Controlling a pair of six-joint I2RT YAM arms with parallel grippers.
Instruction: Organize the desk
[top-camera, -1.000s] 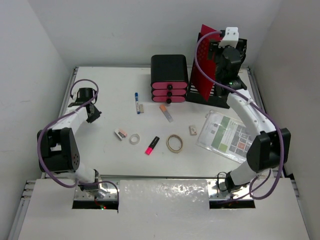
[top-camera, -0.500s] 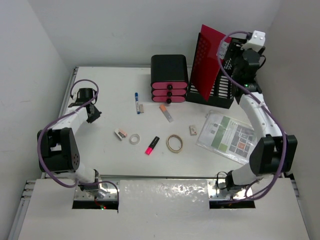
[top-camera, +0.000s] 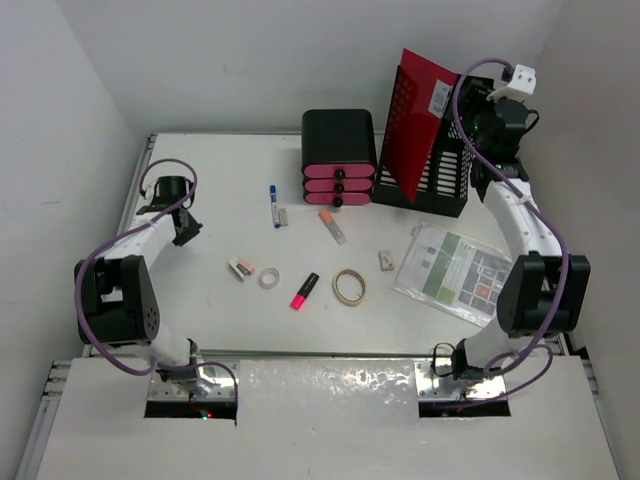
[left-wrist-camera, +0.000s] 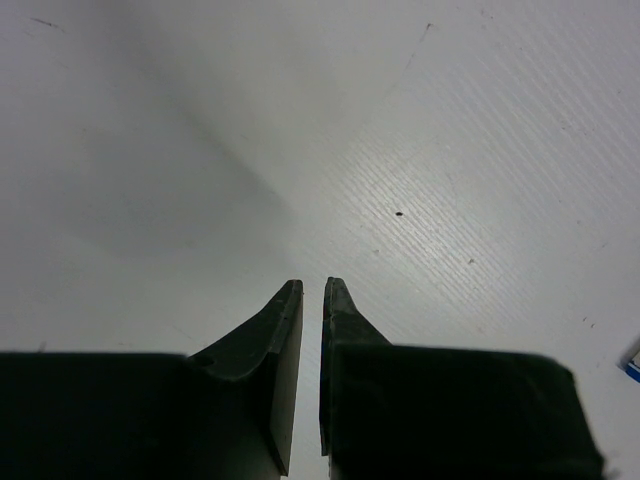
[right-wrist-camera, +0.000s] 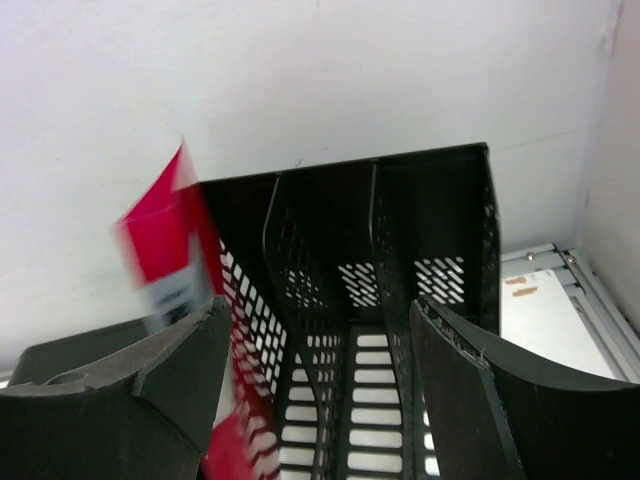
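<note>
The desk (top-camera: 220, 180) spreads beneath both arms; its rack (top-camera: 445, 185) stands far right, with the right gripper (right-wrist-camera: 320, 305) parted and empty above it; the left gripper (left-wrist-camera: 312, 286), pressed together on nothing, hangs over the desk's far-left edge.

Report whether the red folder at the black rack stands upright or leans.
Leaning: the red folder slants at the left end of the black rack, its top above the walls.

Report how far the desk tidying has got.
Done: the red folder stands in the black file rack. In hand: nothing; the right gripper hangs open by the rack, the left gripper is shut, empty. Left: blue marker, pink highlighter, tape roll, leaflet and other small items lie loose on the desk.
</note>
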